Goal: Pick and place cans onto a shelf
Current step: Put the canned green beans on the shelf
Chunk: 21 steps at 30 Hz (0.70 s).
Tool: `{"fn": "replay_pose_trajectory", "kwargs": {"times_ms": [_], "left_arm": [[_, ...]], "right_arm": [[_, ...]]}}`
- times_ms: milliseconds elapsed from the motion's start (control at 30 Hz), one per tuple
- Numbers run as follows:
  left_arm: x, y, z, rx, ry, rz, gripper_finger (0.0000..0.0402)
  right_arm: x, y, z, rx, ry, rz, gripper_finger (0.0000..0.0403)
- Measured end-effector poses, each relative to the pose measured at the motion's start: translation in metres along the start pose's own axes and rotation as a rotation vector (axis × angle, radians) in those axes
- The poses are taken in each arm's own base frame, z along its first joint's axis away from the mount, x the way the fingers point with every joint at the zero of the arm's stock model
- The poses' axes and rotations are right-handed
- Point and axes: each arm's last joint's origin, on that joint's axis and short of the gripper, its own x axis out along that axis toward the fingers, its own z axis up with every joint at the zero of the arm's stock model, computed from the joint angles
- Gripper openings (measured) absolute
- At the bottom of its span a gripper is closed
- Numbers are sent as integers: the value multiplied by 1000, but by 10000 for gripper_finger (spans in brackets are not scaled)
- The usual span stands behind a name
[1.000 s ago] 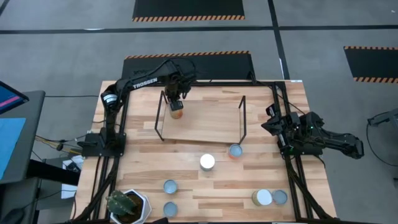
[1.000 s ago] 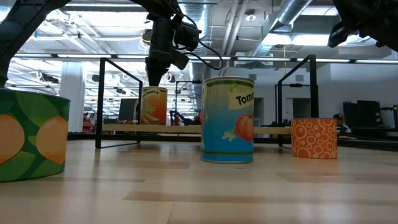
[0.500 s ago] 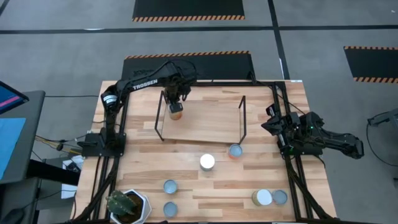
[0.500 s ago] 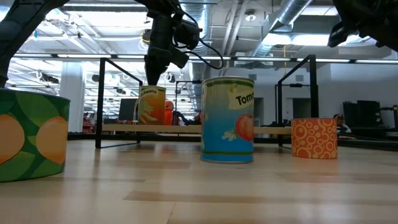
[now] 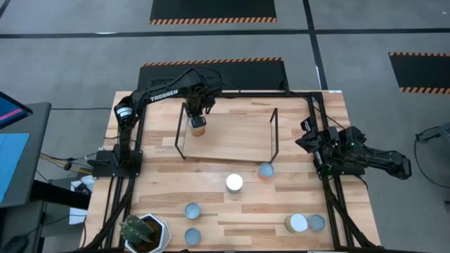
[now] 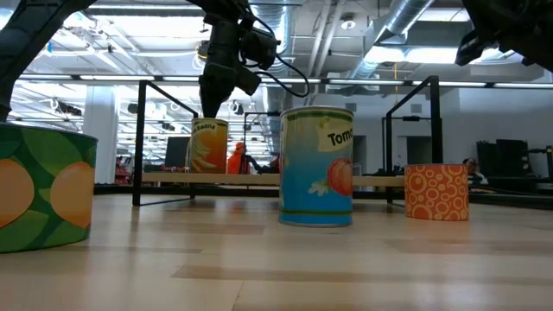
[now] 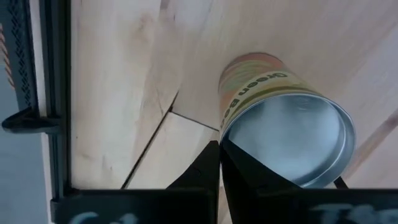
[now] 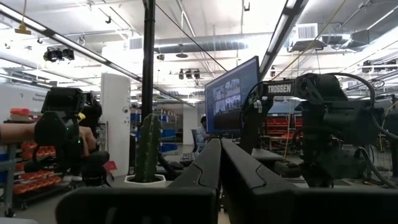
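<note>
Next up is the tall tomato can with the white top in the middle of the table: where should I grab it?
Take the tomato can across its upper side wall, coming straight down from above. It stands upright with open table around it; the nearest can stands apart from it, leaving the fingers room.

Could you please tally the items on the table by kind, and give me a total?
Cans: 7
Shelf: 1
Potted plant: 1
Total: 9
</note>
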Motion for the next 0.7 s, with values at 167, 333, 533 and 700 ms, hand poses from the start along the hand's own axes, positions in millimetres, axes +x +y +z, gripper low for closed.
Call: {"fn": "replay_pose_trajectory", "kwargs": {"times_ms": [167,333,533,700], "left_arm": [[0,0,0,19,-2,3,0],[0,0,1,0,-9,5,0],[0,0,1,-9,-9,4,13],[0,0,1,-12,-9,5,57]], "right_arm": [[0,0,0,0,0,0,33],[0,0,0,0,0,0,33],[0,0,0,0,0,0,33],[0,0,0,-1,0,0,33]]}}
